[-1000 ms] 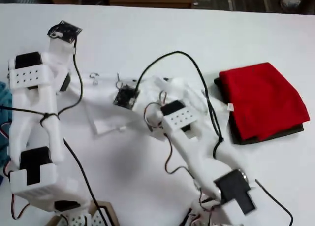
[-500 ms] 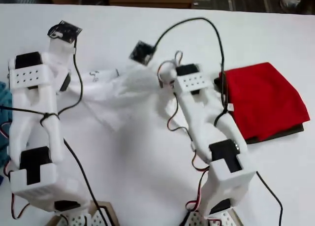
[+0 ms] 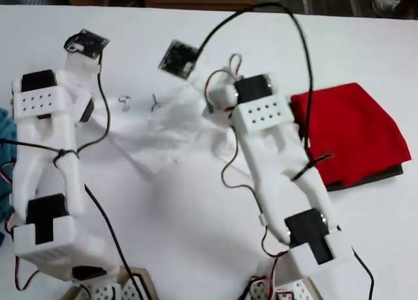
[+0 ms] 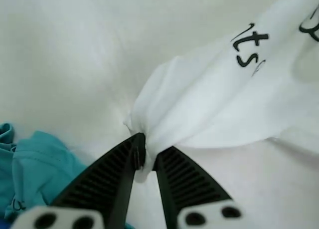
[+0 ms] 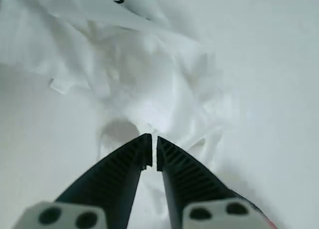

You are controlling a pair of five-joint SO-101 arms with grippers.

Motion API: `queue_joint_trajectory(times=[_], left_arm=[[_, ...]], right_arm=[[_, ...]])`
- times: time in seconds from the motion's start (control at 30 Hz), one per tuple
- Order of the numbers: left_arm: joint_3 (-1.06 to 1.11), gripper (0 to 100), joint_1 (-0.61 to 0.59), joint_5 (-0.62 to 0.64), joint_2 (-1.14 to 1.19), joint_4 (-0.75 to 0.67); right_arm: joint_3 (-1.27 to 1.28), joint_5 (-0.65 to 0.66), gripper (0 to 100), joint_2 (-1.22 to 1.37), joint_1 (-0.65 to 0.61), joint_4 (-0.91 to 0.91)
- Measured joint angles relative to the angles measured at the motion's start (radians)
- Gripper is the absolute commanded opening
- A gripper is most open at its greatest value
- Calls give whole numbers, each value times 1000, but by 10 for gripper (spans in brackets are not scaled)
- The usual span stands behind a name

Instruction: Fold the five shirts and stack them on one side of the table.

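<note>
At the far left, a crumpled teal shirt (image 4: 35,169) is seen just beside the left pincer (image 4: 147,156), which is clamped on a bunched corner of the white shirt (image 3: 163,127). That shirt is spread in loose creases on the table (image 3: 196,228) between the two arms. At its other side the right pincer (image 5: 151,151) is held with its jaws drawn almost together. Folds of cloth are gathered at the tips, so the cloth is judged to be pinched there. Further right, a folded red shirt (image 3: 349,133) is laid on a dark shirt (image 3: 385,174), so a stack has been started on that side.

The step in hand is judged to be the spreading of the white shirt ahead of its fold. For the next move, the cloth would need to be drawn taut between the two grips and laid flat, with neither corner let slip.

The lie of the whole shirt and the red stack is given by the high view. The grip on each corner is shown by the wrist views, where the high view has the tips hidden under the arms. The teal shirt is shown more fully in the left wrist view.
</note>
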Motion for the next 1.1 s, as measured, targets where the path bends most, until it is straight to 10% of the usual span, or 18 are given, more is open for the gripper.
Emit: queue_joint_trajectory(times=[0.37, 1.1], left_arm=[[0, 21, 0, 0, 0, 0], [6, 21, -3, 0, 0, -8]], right_arm=[[78, -46, 175, 255, -21, -256], [-647, -46, 22, 532, -8, 71]])
